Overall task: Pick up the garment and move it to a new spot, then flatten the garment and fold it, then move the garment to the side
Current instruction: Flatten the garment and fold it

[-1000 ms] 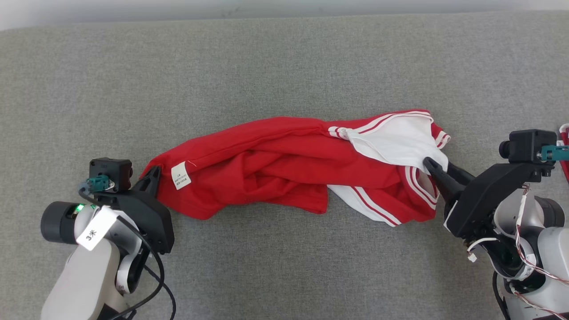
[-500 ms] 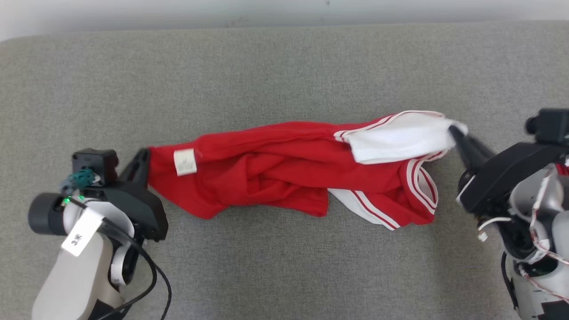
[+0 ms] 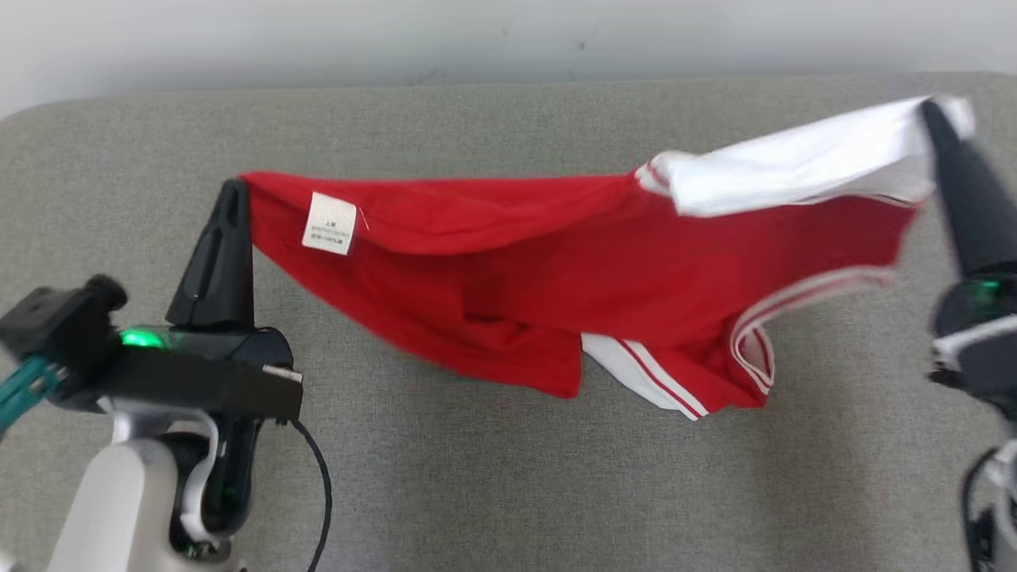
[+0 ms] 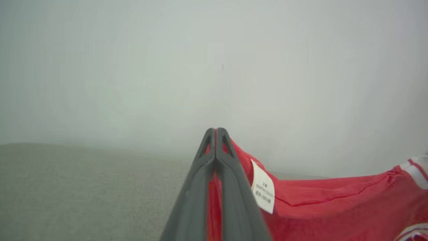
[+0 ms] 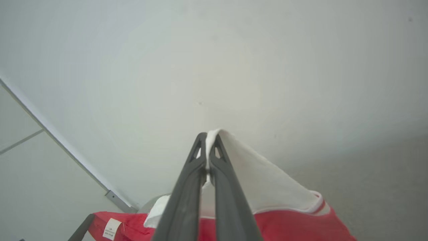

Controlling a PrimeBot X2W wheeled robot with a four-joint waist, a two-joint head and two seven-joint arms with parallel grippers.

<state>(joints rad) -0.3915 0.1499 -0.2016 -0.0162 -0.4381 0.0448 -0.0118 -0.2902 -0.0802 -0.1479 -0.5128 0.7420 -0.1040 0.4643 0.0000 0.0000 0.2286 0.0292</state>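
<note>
The garment (image 3: 556, 262) is red with white panels and white stripes, and a white label (image 3: 329, 223) sits near its left end. It hangs stretched between both grippers above the grey surface, its lower part still resting on it. My left gripper (image 3: 235, 189) is shut on the red left corner; in the left wrist view the fingers (image 4: 215, 132) pinch red cloth (image 4: 334, 207). My right gripper (image 3: 931, 111) is shut on the white right corner, and the right wrist view shows white cloth (image 5: 254, 180) clamped at its tips (image 5: 208, 135).
A grey fabric-covered surface (image 3: 493, 477) spreads under the garment. A pale wall (image 3: 477, 32) runs along its far edge. A black cable (image 3: 318, 492) hangs beside my left arm.
The right gripper has shut on the white corner. Both grippers have risen and the garment's upper edge has lifted off the surface, pulled taut. The head camera has shifted too.
</note>
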